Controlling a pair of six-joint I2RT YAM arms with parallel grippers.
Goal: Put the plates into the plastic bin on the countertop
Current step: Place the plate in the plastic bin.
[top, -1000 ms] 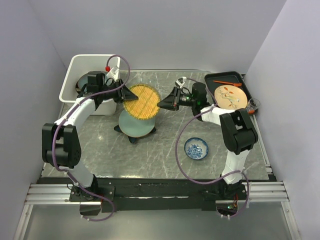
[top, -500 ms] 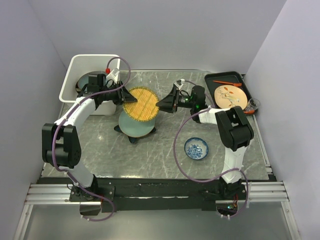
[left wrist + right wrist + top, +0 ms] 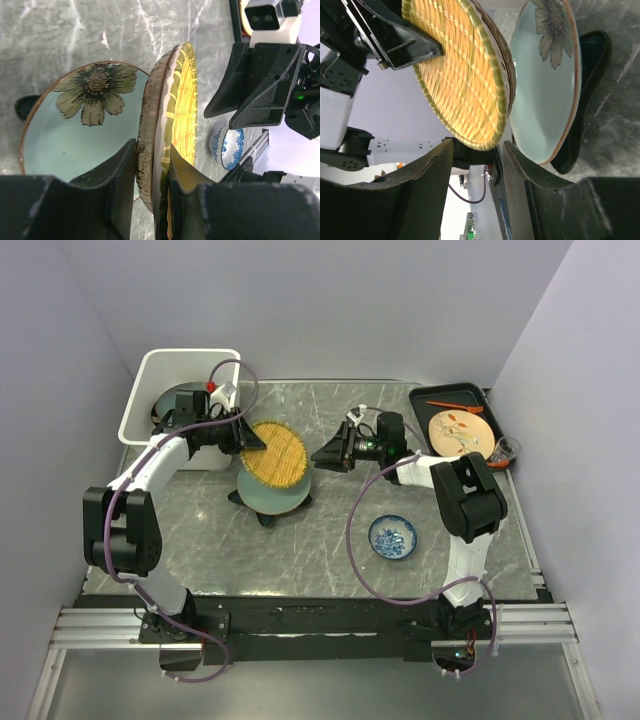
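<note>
Yellow woven plate (image 3: 276, 453) is tilted in the air, clenched by the left gripper (image 3: 248, 443) on the plastic bin (image 3: 190, 356) side; the right gripper (image 3: 320, 455) is spread and clear, farther from the bin.

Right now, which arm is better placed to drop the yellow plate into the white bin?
Left. The left gripper pinches the rim of the yellow plate, and the white bin sits on its side. The right gripper is open, holding nothing.

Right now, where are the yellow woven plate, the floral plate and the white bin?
yellow woven plate (image 3: 276, 452): top view, centre of its woven face.
floral plate (image 3: 95, 92): left wrist view, on the painted flower.
white bin (image 3: 185, 353): top view, far rim.
</note>
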